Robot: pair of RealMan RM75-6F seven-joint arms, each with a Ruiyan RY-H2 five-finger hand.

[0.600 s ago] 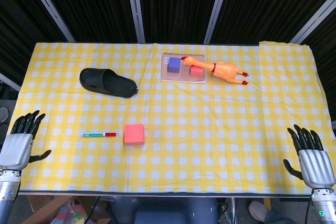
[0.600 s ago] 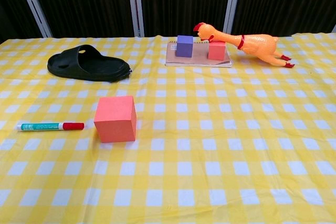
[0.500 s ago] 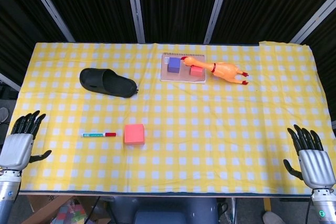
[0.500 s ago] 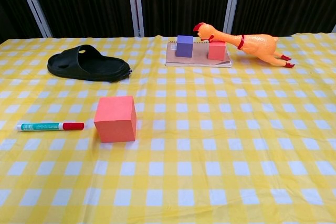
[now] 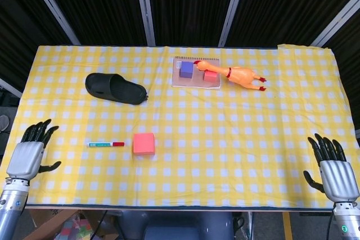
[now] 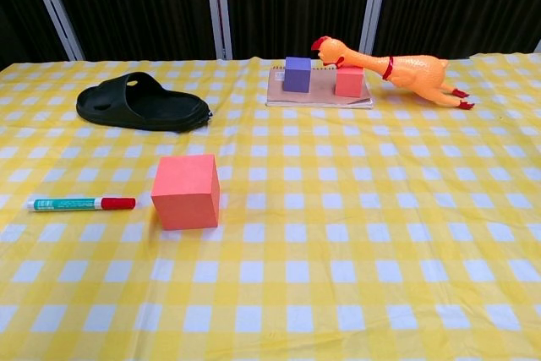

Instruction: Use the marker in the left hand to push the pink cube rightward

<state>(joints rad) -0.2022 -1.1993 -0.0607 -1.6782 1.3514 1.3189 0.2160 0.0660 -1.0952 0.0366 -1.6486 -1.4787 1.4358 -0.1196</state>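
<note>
The pink cube (image 5: 143, 143) (image 6: 186, 191) stands on the yellow checked cloth, left of the middle. A marker (image 5: 106, 144) (image 6: 81, 204) with a red cap lies flat just left of the cube, cap end toward it, a small gap between them. My left hand (image 5: 28, 155) hovers at the table's front left corner, fingers spread and holding nothing, well left of the marker. My right hand (image 5: 333, 171) is at the front right corner, fingers spread, empty. Neither hand shows in the chest view.
A black slipper (image 5: 115, 88) (image 6: 142, 103) lies at the back left. A notebook (image 5: 196, 75) at the back carries a blue block (image 5: 187, 69) and a small red block (image 5: 210, 75), with a rubber chicken (image 5: 242, 75) (image 6: 396, 67) beside it.
My left hand has shifted a little to the right, toward the table. The marker, the cube and my right hand have not moved.
</note>
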